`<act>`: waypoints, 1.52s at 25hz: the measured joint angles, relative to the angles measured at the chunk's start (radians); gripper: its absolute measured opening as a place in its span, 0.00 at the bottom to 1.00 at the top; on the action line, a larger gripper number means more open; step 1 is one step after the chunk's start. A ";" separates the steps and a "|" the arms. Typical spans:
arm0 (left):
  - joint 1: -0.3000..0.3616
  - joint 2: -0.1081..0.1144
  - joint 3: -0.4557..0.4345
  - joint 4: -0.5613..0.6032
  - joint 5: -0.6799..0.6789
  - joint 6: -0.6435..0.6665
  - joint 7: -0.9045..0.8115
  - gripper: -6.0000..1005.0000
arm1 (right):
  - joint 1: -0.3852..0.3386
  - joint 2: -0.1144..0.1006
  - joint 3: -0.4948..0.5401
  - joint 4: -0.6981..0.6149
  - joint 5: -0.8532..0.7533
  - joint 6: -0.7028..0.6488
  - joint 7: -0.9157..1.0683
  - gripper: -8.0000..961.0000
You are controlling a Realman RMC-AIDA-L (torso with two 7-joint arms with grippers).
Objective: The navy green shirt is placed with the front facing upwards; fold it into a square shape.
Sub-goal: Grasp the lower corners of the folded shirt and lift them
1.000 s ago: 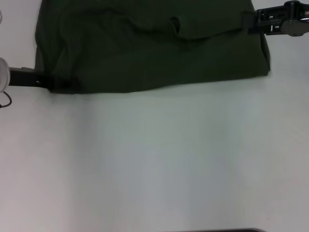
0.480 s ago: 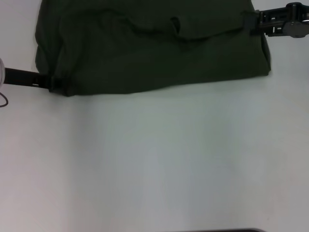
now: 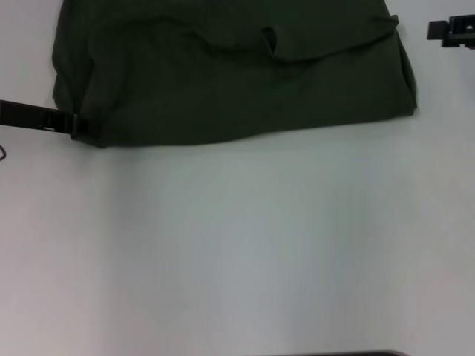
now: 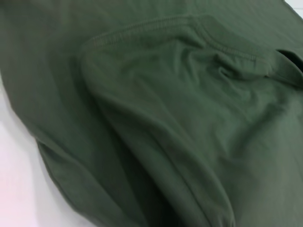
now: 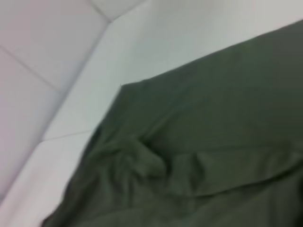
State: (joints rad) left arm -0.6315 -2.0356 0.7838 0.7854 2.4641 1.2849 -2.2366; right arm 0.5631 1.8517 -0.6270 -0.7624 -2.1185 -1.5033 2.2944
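In the head view the navy green shirt (image 3: 230,70) lies across the far part of the white bench (image 3: 237,245), already gathered into a broad folded slab with a hemmed flap laid across its upper layer, which suggests the fold is partly made and the cloth is left flat so its edges can be squared. The left end effector (image 3: 74,124) reaches in low from the left and meets the shirt's near-left corner; its fingers are closed on the cloth. The right end effector (image 3: 453,31) sits at the far right, apart from the shirt's right edge, holding nothing visible, and its opening cannot be told from here; it reads as moving to take hold of the cloth. The left wrist view looks closely down on the shirt, showing a stitched hem curving over rumpled layers with a strip of bench beside them, and no fingers appear. The right wrist view looks from farther off at a folded corner of the shirt lying on the bench, again with no fingers shown.
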 joint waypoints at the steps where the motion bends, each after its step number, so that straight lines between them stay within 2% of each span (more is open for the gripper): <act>1: 0.000 0.000 0.000 0.000 0.000 0.001 0.000 0.05 | -0.003 -0.004 0.001 0.001 -0.015 0.006 0.004 0.58; 5: -0.008 0.006 0.000 0.000 0.000 0.011 -0.009 0.06 | 0.004 -0.011 0.000 0.009 -0.130 0.021 0.057 0.63; 10: -0.018 0.008 0.000 0.000 -0.001 0.013 -0.016 0.06 | 0.031 0.009 -0.009 0.014 -0.256 0.042 0.104 0.68; 15: -0.026 0.009 0.007 0.000 -0.001 0.024 -0.028 0.06 | 0.043 0.026 -0.016 0.031 -0.269 0.082 0.119 0.74; 23: -0.025 0.006 0.011 0.000 -0.001 0.027 -0.029 0.06 | 0.063 0.077 -0.020 0.073 -0.275 0.203 0.110 0.74; 34: -0.019 0.004 0.005 0.000 -0.001 0.019 -0.020 0.06 | 0.084 0.110 -0.024 0.136 -0.276 0.304 0.107 0.74; 38: -0.019 0.003 0.005 0.000 -0.001 0.018 -0.019 0.06 | 0.088 0.114 -0.033 0.167 -0.278 0.333 0.101 0.74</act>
State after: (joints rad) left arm -0.6506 -2.0326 0.7884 0.7854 2.4635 1.3026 -2.2556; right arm 0.6510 1.9661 -0.6596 -0.5955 -2.3964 -1.1704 2.3958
